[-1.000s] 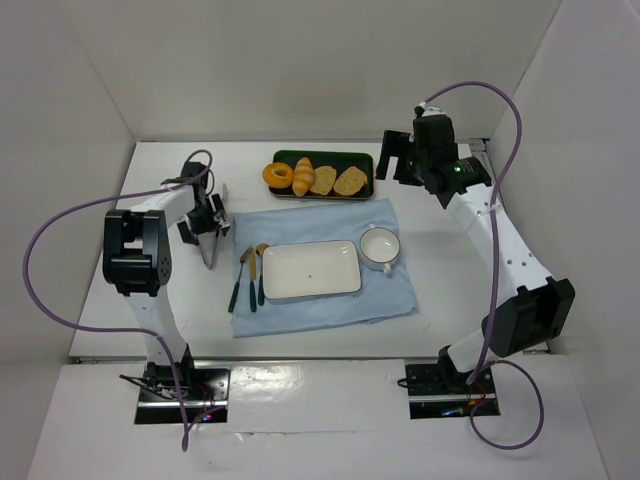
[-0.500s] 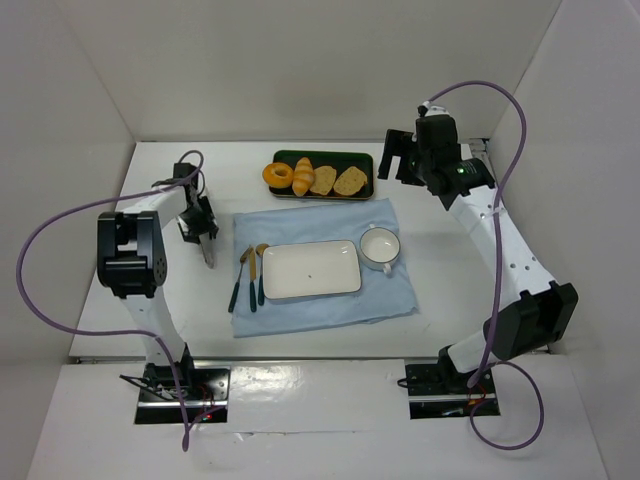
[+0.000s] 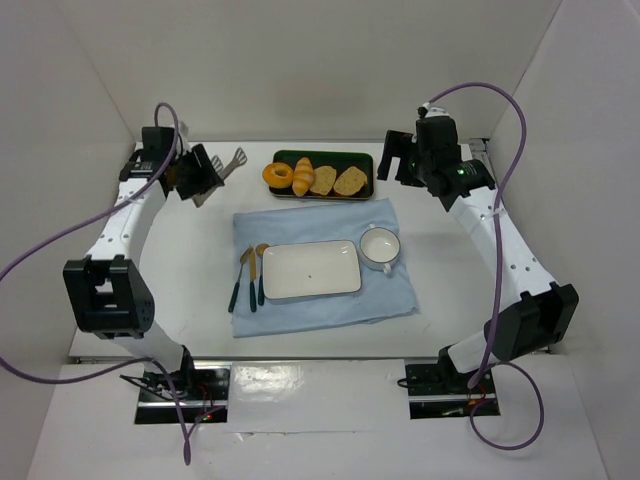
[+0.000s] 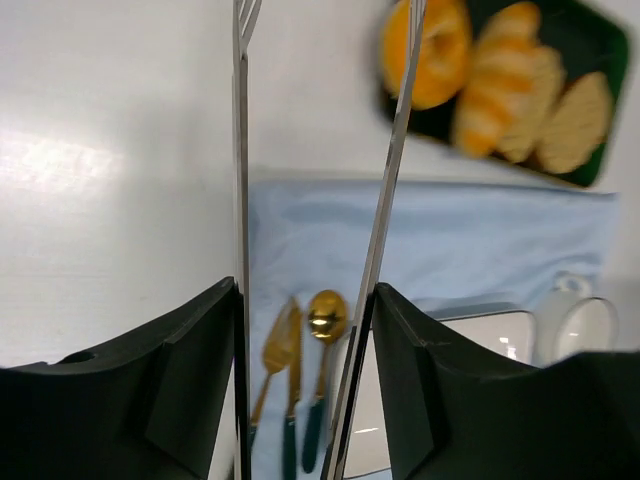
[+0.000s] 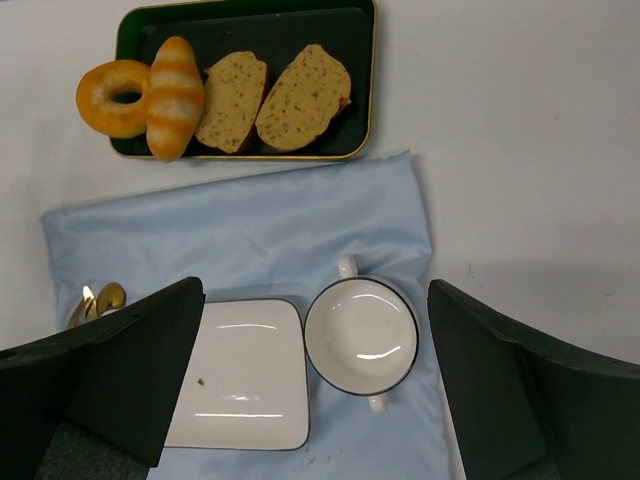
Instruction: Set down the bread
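The bread roll (image 3: 303, 175), golden with a ridged top, lies in the dark green tray (image 3: 362, 160) between an orange doughnut (image 3: 279, 176) and two tan slices (image 3: 336, 181). It also shows in the right wrist view (image 5: 174, 97) and, blurred, in the left wrist view (image 4: 495, 95). My left gripper (image 3: 207, 174) is part open, holding metal tongs (image 3: 233, 159), whose tips point toward the tray from its left, apart from it. In the left wrist view (image 4: 305, 300) the tong arms (image 4: 388, 180) stand spread. My right gripper (image 3: 395, 158) is open and empty, raised right of the tray.
A light blue cloth (image 3: 320, 215) bears a white rectangular plate (image 3: 310, 269), a white two-handled bowl (image 3: 380, 247) and gold, green-handled cutlery (image 3: 248, 278). White walls close in the back and both sides.
My left arm has lifted the tongs from beside the cloth's left edge and swung up and back; they now point right toward the tray. The right arm has barely moved.
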Motion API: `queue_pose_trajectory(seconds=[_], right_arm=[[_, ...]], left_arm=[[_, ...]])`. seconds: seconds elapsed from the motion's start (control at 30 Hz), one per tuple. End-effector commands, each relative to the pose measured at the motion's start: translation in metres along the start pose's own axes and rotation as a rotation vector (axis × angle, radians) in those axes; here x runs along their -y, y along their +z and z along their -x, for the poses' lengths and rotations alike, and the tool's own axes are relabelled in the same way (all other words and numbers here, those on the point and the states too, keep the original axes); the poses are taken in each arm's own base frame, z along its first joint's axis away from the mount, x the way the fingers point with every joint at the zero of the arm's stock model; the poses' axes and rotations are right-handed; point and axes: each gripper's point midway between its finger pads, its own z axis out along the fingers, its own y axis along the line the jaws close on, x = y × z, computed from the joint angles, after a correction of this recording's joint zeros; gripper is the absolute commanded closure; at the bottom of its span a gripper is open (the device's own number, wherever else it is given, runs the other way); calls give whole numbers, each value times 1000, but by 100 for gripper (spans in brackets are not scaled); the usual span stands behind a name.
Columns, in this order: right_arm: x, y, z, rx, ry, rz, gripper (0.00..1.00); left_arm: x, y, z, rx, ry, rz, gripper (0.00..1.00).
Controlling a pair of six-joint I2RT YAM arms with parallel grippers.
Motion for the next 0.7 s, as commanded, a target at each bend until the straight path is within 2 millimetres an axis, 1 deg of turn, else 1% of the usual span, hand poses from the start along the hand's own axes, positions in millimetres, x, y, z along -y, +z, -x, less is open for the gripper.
queue_pose_trajectory(seconds=[0.0, 0.07, 0.13, 0.17, 0.23, 0.27, 0.3, 0.33, 0.37, 0.43, 0.47, 0.53, 0.57, 0.6, 0.63, 0.67], right_arm=[[-4, -8, 10, 44, 20, 31, 0], [-6, -8, 9, 40, 29, 39, 0], [-8, -9, 9, 37, 29, 49, 0], [-9, -8, 11, 45, 30, 53, 0], [-7, -7, 7, 36, 29, 49, 0], [-6, -5, 3, 27, 28, 46, 0], [-6, -5, 3, 27, 28, 46, 0], [-8, -3, 1, 24, 37, 55, 0], [-8, -7, 4, 33, 38, 58, 0], [-8, -7, -2, 21, 37, 63, 0], [-9, -7, 0, 29, 38, 67, 0], [-7, -10, -4, 28, 47, 66, 0], [-7, -10, -4, 28, 47, 66, 0], [-6, -12, -5, 28, 47, 66, 0], [-5, -11, -10, 18, 46, 62, 0], [-4, -13, -7, 30, 56, 56, 0]], left_arm=[[53, -45, 27, 102, 34, -172, 34], [67, -59, 34, 134, 32, -208, 34], [81, -62, 31, 124, 44, -241, 33], [88, -67, 29, 123, 54, -263, 33], [108, -72, 17, 96, 77, -321, 33], [115, -72, 12, 87, 90, -333, 31], [121, -71, 7, 82, 120, -338, 31], [132, -70, -2, 80, 163, -335, 30], [137, -69, -6, 78, 186, -336, 30], [151, -70, -18, 63, 215, -354, 30], [154, -68, -21, 61, 222, -362, 30], [160, -67, -26, 56, 236, -376, 30], [161, -63, -29, 47, 230, -366, 30], [166, -63, -31, 49, 240, -379, 30], [165, -58, -33, 38, 238, -373, 30], [166, -57, -34, 45, 243, -360, 30]])
